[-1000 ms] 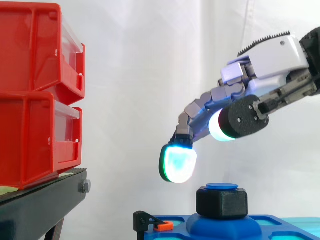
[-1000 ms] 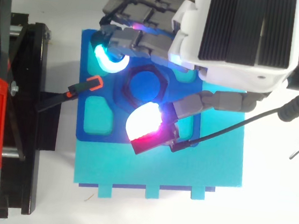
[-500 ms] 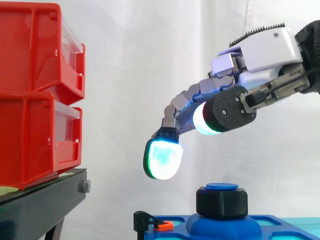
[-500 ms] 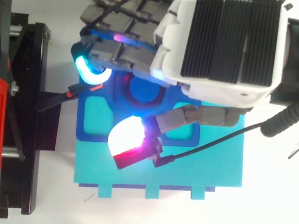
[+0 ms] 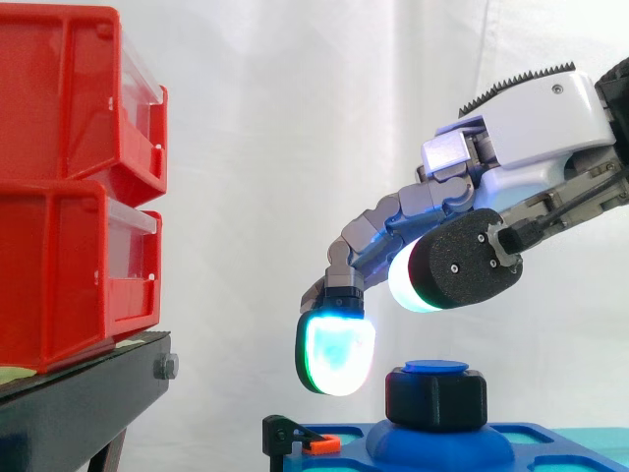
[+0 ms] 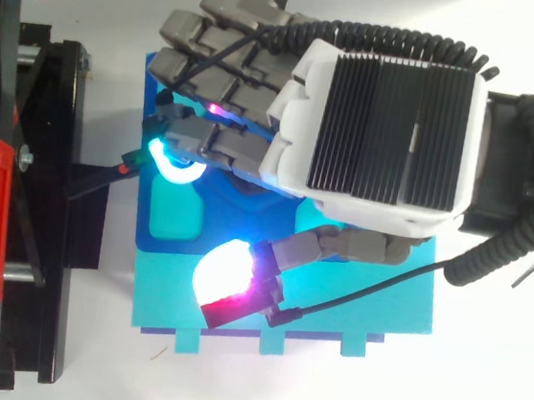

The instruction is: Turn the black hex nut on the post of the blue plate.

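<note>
Nearest us, the hand's [image 5: 531, 128] thumb pad [image 5: 408, 280] hangs above the black hex nut [image 5: 435, 397], on our side of it and clear of it. The nut sits upright on the post [image 5: 436, 367] of the blue plate [image 5: 536, 447], below the palm. Farther back, the fingers arch over the nut, and a cyan fingertip [image 5: 336, 354] hangs near it on the side away from the arm, not touching. The hand is loosely spread and holds nothing. We judge it must lower and close.

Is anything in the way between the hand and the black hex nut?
Nothing visible. In the side view only bare air separates the hand's fingertips from the black hex nut on the blue plate's post.
</note>
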### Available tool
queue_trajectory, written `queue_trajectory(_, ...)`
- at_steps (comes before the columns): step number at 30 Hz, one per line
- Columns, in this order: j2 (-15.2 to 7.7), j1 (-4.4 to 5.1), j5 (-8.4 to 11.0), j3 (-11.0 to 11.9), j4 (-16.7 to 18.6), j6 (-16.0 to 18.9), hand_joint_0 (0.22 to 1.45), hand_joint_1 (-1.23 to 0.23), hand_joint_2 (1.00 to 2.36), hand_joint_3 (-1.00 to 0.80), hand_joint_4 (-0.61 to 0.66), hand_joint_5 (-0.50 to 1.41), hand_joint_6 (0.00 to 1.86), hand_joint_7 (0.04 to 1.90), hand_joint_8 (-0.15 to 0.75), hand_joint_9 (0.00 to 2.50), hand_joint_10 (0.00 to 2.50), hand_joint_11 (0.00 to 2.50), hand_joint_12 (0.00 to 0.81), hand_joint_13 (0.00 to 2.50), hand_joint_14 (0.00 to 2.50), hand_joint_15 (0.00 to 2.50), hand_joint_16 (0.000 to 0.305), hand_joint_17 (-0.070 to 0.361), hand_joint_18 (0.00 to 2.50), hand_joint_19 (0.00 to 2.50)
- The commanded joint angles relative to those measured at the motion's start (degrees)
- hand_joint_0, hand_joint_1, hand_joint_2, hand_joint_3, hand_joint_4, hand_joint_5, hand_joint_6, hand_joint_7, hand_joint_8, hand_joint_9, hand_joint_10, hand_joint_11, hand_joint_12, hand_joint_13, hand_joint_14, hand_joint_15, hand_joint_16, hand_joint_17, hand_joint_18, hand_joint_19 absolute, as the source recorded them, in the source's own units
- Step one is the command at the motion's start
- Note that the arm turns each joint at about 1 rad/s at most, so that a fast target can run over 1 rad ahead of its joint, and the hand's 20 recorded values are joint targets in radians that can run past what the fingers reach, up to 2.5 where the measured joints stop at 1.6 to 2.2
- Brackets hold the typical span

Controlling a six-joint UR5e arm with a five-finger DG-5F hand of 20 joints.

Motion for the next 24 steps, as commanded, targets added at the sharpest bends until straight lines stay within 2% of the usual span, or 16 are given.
queue_trajectory(1,0.00,0.34,0.29,-0.06,-0.19,0.01,0.47,-0.26,1.00,-0.50,0.32,-0.16,0.50,0.91,0.283,0.17,0.00,0.00,0.433,0.09,0.00,0.00,0.064,0.144,0.00,0.08)
queue_trajectory(5,0.00,0.60,0.38,-0.06,-0.36,0.01,0.47,-0.26,1.00,-0.50,0.31,-0.16,0.50,0.92,0.286,0.17,0.00,0.00,0.433,0.09,0.00,0.00,0.064,0.144,0.00,0.08)
queue_trajectory(17,0.00,0.60,0.64,-0.06,-2.12,-0.25,0.47,-0.26,1.00,-0.50,0.33,-0.15,0.50,0.93,0.290,0.17,0.00,0.00,0.433,0.11,0.00,0.00,0.065,0.145,0.00,0.10)
queue_trajectory(24,0.00,-0.19,0.38,-0.06,-3.00,-0.78,0.47,-0.26,1.00,-0.50,0.32,-0.15,0.50,0.94,0.292,0.18,0.00,0.00,0.433,0.12,0.00,0.00,0.064,0.145,0.00,0.09)
